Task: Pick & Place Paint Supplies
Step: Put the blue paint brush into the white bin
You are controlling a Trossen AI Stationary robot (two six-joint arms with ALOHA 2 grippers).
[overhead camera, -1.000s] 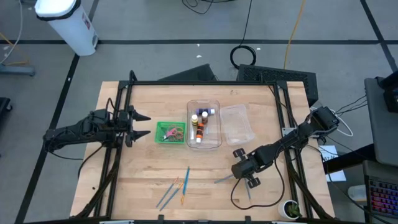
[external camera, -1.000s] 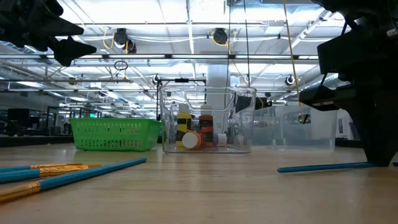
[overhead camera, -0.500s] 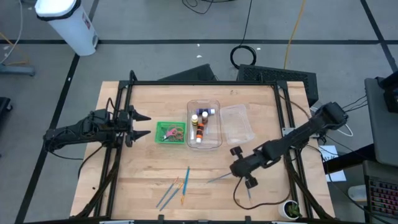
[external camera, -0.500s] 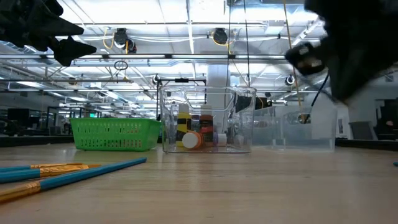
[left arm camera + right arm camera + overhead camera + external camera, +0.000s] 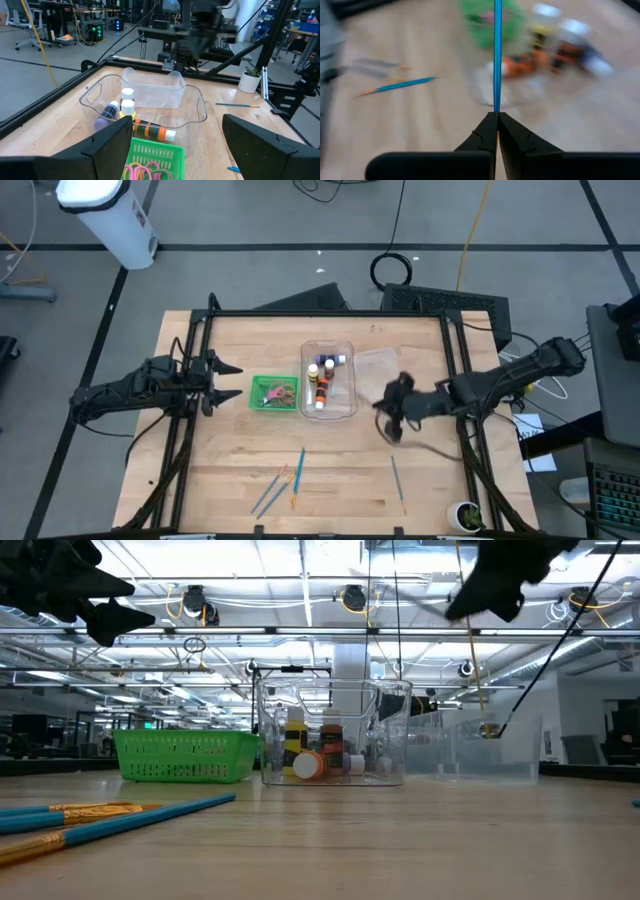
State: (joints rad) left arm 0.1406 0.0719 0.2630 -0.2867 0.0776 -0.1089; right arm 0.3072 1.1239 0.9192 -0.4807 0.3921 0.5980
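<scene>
Wooden table (image 5: 230,470) seen from above: right gripper (image 5: 497,116), lifted near the empty clear bin (image 5: 381,379), pinches a blue brush (image 5: 497,55) by one end, long axis pointing straight ahead. Left gripper (image 5: 222,383) waits open beside the green basket (image 5: 272,393).

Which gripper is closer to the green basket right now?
Left. The left gripper hangs open just beside the green basket, on its outer side. The right gripper, shut on a blue brush, is beyond the clear bin.
</scene>
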